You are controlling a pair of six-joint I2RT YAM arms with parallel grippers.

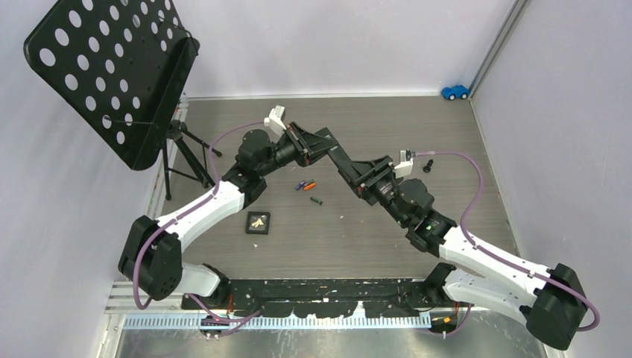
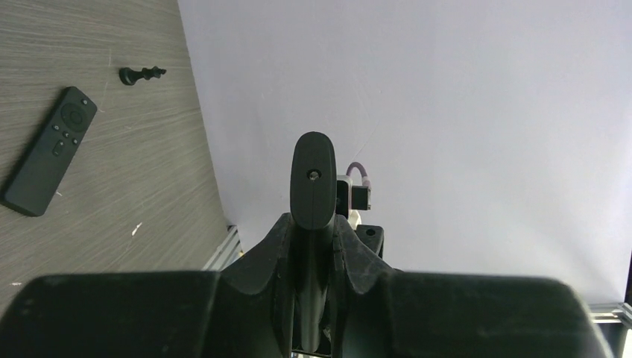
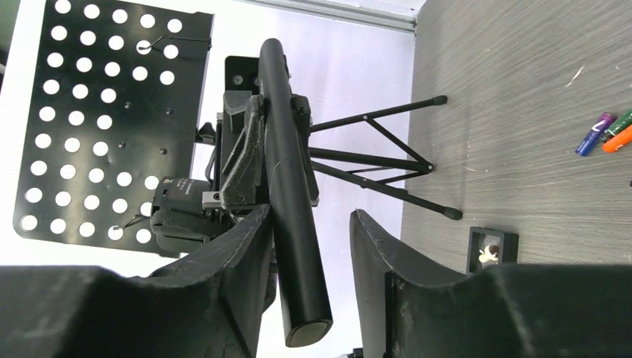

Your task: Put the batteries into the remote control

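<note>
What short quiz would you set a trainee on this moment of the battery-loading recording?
1. True or false: the left end effector is shut on the remote control.
2. Are the jaws of the right end effector open or shut?
3. Where are the batteries? A) loose on the table B) inside the remote control C) in the right end effector
Key: 1 true; 2 open, either side of the remote control; 3 A.
</note>
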